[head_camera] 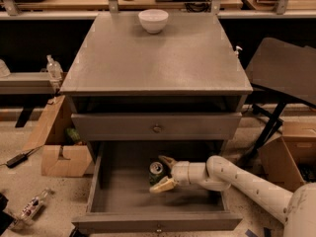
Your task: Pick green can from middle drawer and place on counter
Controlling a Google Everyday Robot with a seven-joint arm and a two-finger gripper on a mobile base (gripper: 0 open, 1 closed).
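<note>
The green can (155, 171) stands upright on the floor of the open middle drawer (123, 196), silver top up. My gripper (162, 173) reaches in from the right, low inside the drawer. Its two pale fingers are spread open, one behind the can and one in front, with the can between them. The fingertips (157, 187) sit right at the can's sides; I cannot tell if they touch it. The grey counter (158, 58) is the top of the cabinet above.
A white bowl (153, 20) sits at the back of the counter. A closed drawer with a brass knob (157, 129) is above the open one. Cardboard boxes (59, 152) lie on the left floor, a dark table (286, 73) and another box (291, 152) on the right.
</note>
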